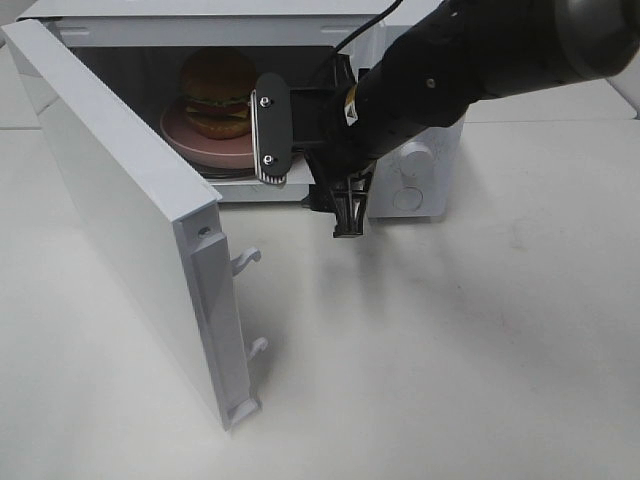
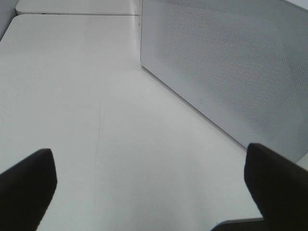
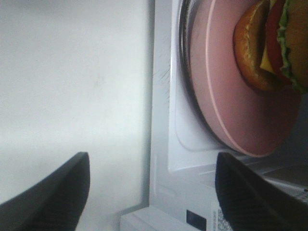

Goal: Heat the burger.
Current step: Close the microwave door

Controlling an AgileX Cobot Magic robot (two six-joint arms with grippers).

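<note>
Burger (image 1: 217, 92) sits on pink plate (image 1: 195, 150) inside microwave (image 1: 425, 140), upper left-centre of high view, well back in cavity. Door (image 1: 110, 220) swung wide, running from upper left down to lower centre. Right pincer (image 1: 310, 205) at frame centre, just outside cavity mouth, jaws spread, nothing between them, not touching plate or burger. Left pincer (image 2: 151, 185) not in high view. Its wrist view shows it released too, empty, high over bare worktop (image 1: 470, 350) beside a perforated white panel (image 2: 231, 72), probably door's outer face, can't confirm.

Handling, my read: burger is a tall loose stack, light, with a soft bun. Lettuce, tomato and cheese layers likely to slide or tip if squeezed or knocked. Glossy bun top looks slippery, bad spot to pinch. Better to grab plate rim at edge nearest opening: stiff, thin lip, fits jaws, carries burger level. Keep plate flat, go slow.

Loading looks done. What's left is shutting door and turning knob (image 1: 412, 158). Door looks light, hinged at upper left, so push outer face near free edge. Risk: arm clips latch hooks (image 1: 247, 262) or nudges plate when backing out.
</note>
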